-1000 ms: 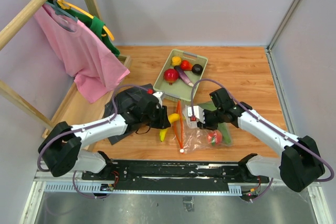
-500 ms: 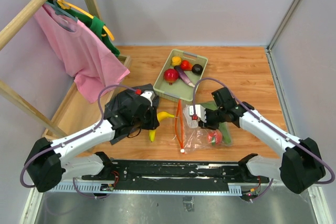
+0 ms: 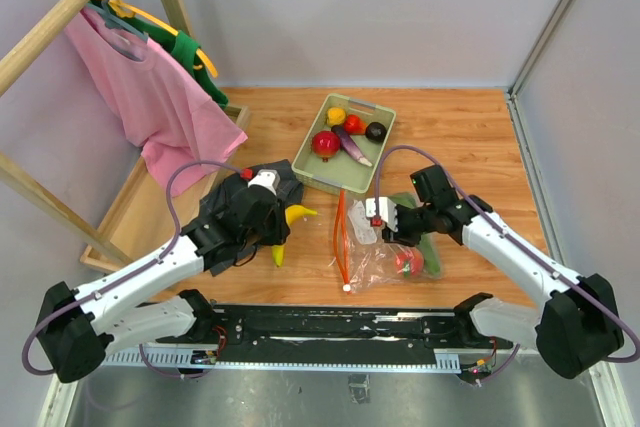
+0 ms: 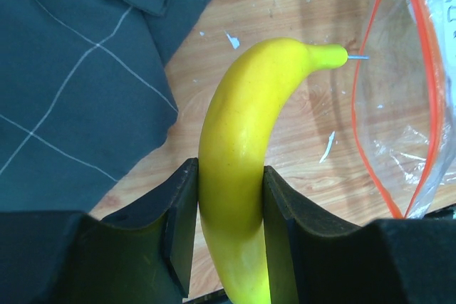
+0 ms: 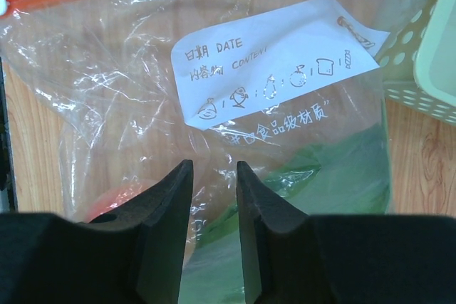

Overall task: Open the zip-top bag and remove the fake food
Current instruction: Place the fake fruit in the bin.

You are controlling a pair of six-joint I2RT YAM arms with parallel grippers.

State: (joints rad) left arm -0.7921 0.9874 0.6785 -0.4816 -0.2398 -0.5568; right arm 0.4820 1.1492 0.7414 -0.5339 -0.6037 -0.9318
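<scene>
Banana (image 4: 249,90) clamped between left gripper (image 4: 229,176) fingers, at 9 o'clock of zip-top bag (image 3: 372,247). Right gripper (image 5: 214,176) fingers narrowly parted over bag, gripping nothing. Red and green fake food (image 3: 405,262) inside bag.

A pale green tray (image 3: 362,103) sits far centre on the wooden table (image 3: 460,137). A dark cloth (image 3: 222,209) lies crumpled near left. At far left, a wooden rack (image 3: 60,17) holds a pink shirt (image 3: 150,97) and a green garment (image 3: 190,55) on hangers.

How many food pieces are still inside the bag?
2, both in the zip-top bag: a red piece and, beside it, a green leafy piece. Others may be hidden.
</scene>
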